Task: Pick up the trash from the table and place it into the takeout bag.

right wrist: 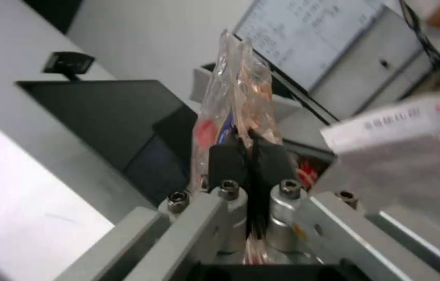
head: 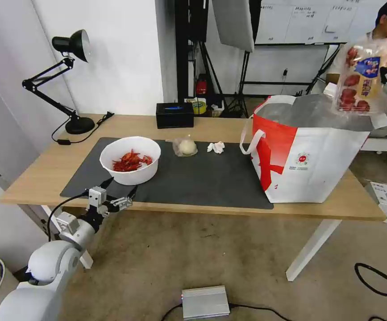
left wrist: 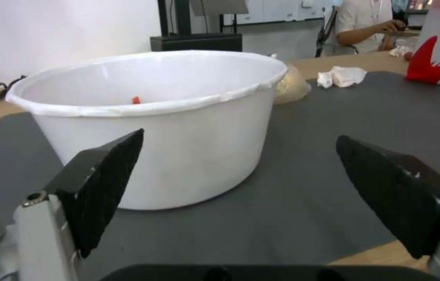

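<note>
The right gripper [right wrist: 250, 150] clamps the clear plastic packet [head: 362, 80] above the large white-and-red takeout bag [head: 309, 156]. The left gripper [left wrist: 241, 183] waits unclenched beside the white bowl [left wrist: 152, 117]. Risk — the thin plastic slipping, or catching the bag rim.

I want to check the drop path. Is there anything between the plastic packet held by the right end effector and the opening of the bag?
Nothing visible. The right end effector grips the plastic packet in the air above the far right part of the bag, whose foil-lined mouth stands open just below.
</note>
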Controlling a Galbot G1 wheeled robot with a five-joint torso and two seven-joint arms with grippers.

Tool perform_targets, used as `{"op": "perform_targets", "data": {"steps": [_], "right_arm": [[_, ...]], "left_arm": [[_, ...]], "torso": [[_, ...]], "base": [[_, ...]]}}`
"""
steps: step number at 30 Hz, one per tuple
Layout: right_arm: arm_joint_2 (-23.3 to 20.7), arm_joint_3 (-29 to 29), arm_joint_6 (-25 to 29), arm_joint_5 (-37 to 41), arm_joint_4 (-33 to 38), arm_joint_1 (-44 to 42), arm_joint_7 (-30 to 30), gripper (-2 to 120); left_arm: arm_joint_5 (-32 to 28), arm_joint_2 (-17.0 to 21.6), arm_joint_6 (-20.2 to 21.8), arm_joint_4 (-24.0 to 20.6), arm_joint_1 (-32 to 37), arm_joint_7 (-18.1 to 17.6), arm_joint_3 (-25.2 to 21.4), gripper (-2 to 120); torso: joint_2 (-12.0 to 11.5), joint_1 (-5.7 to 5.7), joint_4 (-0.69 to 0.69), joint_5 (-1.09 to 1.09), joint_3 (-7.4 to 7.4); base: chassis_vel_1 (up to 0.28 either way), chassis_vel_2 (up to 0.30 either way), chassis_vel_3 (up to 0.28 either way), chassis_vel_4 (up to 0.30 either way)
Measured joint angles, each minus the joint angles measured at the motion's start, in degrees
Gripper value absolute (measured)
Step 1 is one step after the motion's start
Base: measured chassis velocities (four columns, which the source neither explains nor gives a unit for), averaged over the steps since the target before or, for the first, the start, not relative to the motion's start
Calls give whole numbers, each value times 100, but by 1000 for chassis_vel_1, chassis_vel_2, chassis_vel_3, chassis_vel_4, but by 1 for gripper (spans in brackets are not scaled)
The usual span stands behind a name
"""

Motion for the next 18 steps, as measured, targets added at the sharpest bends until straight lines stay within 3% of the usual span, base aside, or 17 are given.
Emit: {"op": "perform_targets", "data": {"steps": [9,12,18], "right_arm": [[103,-265,0,374,-242,412,760,0],[175,-346,-3,695,-360,644,1426,0],[292,-385,-2,846,-414,686,1720,0]], "left_arm": [[3,-55,-76,5,43,10,-19,100],[8,-88,-124,10,112,22,-46,100],[9,-108,-127,-40,115,24,-34,100]], "torso": [[0,0,0,-2,0],[0,0,1,-2,0],[0,0,0,-1,0]], "base": [[0,0,0,0],[0,0,0,0],[0,0,0,0]]}}
